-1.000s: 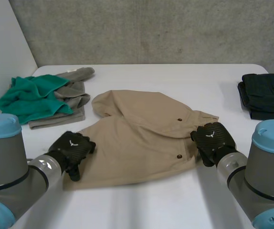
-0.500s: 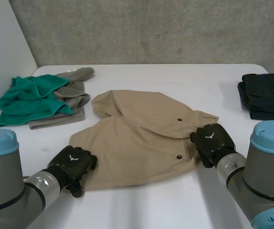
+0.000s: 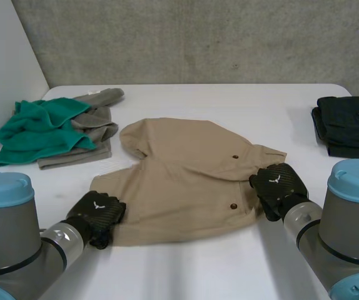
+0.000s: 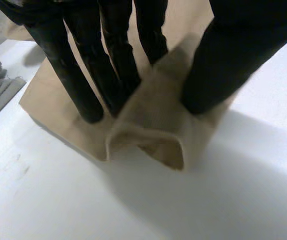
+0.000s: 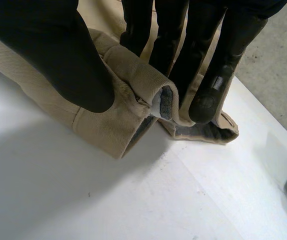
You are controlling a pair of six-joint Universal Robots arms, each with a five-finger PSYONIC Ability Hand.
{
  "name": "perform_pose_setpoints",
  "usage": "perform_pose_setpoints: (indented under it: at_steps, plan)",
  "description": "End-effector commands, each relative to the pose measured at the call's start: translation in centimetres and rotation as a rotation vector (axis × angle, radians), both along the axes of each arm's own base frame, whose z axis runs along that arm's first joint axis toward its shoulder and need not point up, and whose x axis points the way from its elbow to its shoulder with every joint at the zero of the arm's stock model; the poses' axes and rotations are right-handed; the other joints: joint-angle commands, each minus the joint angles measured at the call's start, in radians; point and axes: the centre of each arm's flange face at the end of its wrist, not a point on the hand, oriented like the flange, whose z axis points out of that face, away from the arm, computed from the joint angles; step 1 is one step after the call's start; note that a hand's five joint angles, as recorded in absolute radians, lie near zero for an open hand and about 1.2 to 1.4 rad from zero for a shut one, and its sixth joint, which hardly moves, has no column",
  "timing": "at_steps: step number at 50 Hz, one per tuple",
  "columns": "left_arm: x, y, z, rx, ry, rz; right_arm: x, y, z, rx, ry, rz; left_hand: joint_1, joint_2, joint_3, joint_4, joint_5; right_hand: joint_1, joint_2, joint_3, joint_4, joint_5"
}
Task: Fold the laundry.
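Okay, surface point(image 3: 186, 275): white and wide, everything sits on it.
Tan garment point(image 3: 179, 181): biggest cloth by far. It lies mid-surface between the two hands, folded over itself with a slanting fold line and a rumpled far-left corner.
Left arm point(image 3: 17, 250): grey with a light-blue cap, reaching in from the near side.
Right arm point(image 3: 348, 225): same look, coming in from the near side too.
Green cloth point(image 3: 35, 128): crumpled heap at the far left, partly on top of the grey one.
Grey cloth point(image 3: 101, 115): bunched under and beside the green, near the tan garment but apart from it.
Dark garment point(image 3: 351, 125): folded at the far right, well apart from the rest.
Left hand point(image 3: 98, 214): knuckles up at the tan garment's near-left corner. Its wrist view shows what the head view hides: fingers point(image 4: 86, 80) and thumb clamped on that corner, bunched into a little loop.
Right hand point(image 3: 278, 186): on the right edge. Wrist view shows fingers point(image 5: 213, 75) and thumb pinching the rolled waistband, grey lining peeking out.
Snaps point(image 3: 232, 204): two tiny dark dots near the right hand.
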Motion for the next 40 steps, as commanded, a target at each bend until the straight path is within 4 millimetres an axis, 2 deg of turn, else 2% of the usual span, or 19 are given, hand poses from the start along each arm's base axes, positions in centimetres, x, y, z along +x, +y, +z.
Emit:
perform_pose_setpoints:
  at_steps: [1, 5, 9, 10, 11, 13, 14, 15, 17, 18, 19, 21, 22, 23, 27, 30, 33, 37, 40]
  plan:
    - [0.0, -0.8, 1.9, -0.083, 0.025, 0.014, 0.0, -0.2, 0.3, -0.010, -0.005, -0.005, 0.324, 0.266, 0.274, 0.266, 0.273, 0.416, 0.225, 0.220, 0.210, 0.241]
    - [-0.4, -1.0, 5.2, -0.194, 0.072, 0.010, 0.0, -0.2, 1.7, -0.044, -0.011, -0.001, 0.324, 0.266, 0.274, 0.266, 0.273, 0.416, 0.225, 0.220, 0.210, 0.241]
    - [-0.6, -1.1, 9.9, -0.339, 0.147, 0.012, 0.0, 0.0, 6.1, -0.129, -0.023, 0.015, 0.324, 0.266, 0.274, 0.266, 0.273, 0.416, 0.225, 0.220, 0.210, 0.241]
    - [-0.6, -1.1, 11.2, -0.376, 0.170, 0.015, 0.0, 0.1, 8.2, -0.165, -0.031, 0.021, 0.324, 0.266, 0.274, 0.266, 0.273, 0.416, 0.225, 0.220, 0.210, 0.241]
    - [-0.7, -1.0, 13.7, -0.451, 0.218, 0.021, 0.1, 0.1, 9.5, -0.189, -0.039, 0.023, 0.324, 0.266, 0.274, 0.266, 0.273, 0.416, 0.225, 0.220, 0.210, 0.241]
    - [-0.6, -0.9, 16.5, -0.530, 0.270, 0.029, 0.1, 0.1, 12.0, -0.239, -0.063, 0.023, 0.324, 0.266, 0.274, 0.266, 0.273, 0.416, 0.225, 0.220, 0.210, 0.241]
    - [-0.5, -0.8, 18.0, -0.571, 0.297, 0.035, 0.1, 0.0, 14.5, -0.295, -0.088, 0.022, 0.324, 0.266, 0.274, 0.266, 0.273, 0.416, 0.225, 0.220, 0.210, 0.241]
    - [-0.4, -0.6, 20.7, -0.646, 0.348, 0.045, 0.1, 0.0, 15.9, -0.326, -0.102, 0.023, 0.324, 0.266, 0.274, 0.266, 0.273, 0.416, 0.225, 0.220, 0.210, 0.241]
    - [-0.1, -0.2, 23.5, -0.724, 0.402, 0.055, 0.1, 0.1, 18.5, -0.384, -0.128, 0.023, 0.324, 0.266, 0.274, 0.266, 0.273, 0.416, 0.225, 0.220, 0.210, 0.241]
    - [0.0, -0.1, 24.9, -0.758, 0.429, 0.059, 0.1, 0.3, 20.9, -0.442, -0.156, 0.027, 0.324, 0.266, 0.274, 0.266, 0.273, 0.416, 0.225, 0.220, 0.210, 0.241]
    - [0.2, 0.5, 27.4, -0.824, 0.482, 0.063, 0.1, 0.4, 22.1, -0.469, -0.169, 0.031, 0.324, 0.266, 0.274, 0.266, 0.273, 0.416, 0.225, 0.220, 0.210, 0.241]
    - [0.6, 0.9, 29.8, -0.886, 0.531, 0.073, 0.0, 0.7, 24.2, -0.521, -0.195, 0.041, 0.324, 0.266, 0.274, 0.266, 0.273, 0.416, 0.225, 0.220, 0.210, 0.241]
    - [0.7, 1.2, 31.0, -0.913, 0.555, 0.075, -0.1, 1.1, 26.1, -0.570, -0.220, 0.047, 0.324, 0.266, 0.274, 0.266, 0.273, 0.416, 0.225, 0.220, 0.210, 0.241]
    - [1.0, 1.7, 32.9, -0.963, 0.597, 0.079, -0.1, 1.3, 26.9, -0.592, -0.229, 0.048, 0.324, 0.266, 0.274, 0.266, 0.273, 0.416, 0.225, 0.220, 0.210, 0.241]
    - [1.4, 2.4, 36.3, -1.044, 0.670, 0.077, -0.4, 1.9, 29.5, -0.662, -0.259, 0.046, 0.324, 0.266, 0.274, 0.266, 0.273, 0.416, 0.225, 0.220, 0.210, 0.241]
    - [1.2, 2.3, 37.2, -1.062, 0.688, 0.069, -0.5, 1.9, 30.2, -0.681, -0.267, 0.041, 0.324, 0.266, 0.274, 0.266, 0.273, 0.416, 0.225, 0.220, 0.210, 0.241]
    - [0.5, 0.9, 36.6, -1.039, 0.677, 0.069, -0.4, 1.0, 29.4, -0.660, -0.254, 0.034, 0.324, 0.266, 0.274, 0.266, 0.273, 0.416, 0.225, 0.220, 0.210, 0.241]
    - [-0.7, -2.4, 34.6, -0.970, 0.645, 0.080, 0.5, -1.4, 26.5, -0.578, -0.219, 0.031, 0.324, 0.266, 0.274, 0.266, 0.273, 0.416, 0.225, 0.220, 0.210, 0.241]
    - [-2.1, -5.4, 31.7, -0.886, 0.605, 0.080, 1.0, -2.6, 24.9, -0.535, -0.202, 0.033, 0.324, 0.266, 0.274, 0.266, 0.273, 0.416, 0.225, 0.220, 0.210, 0.241]
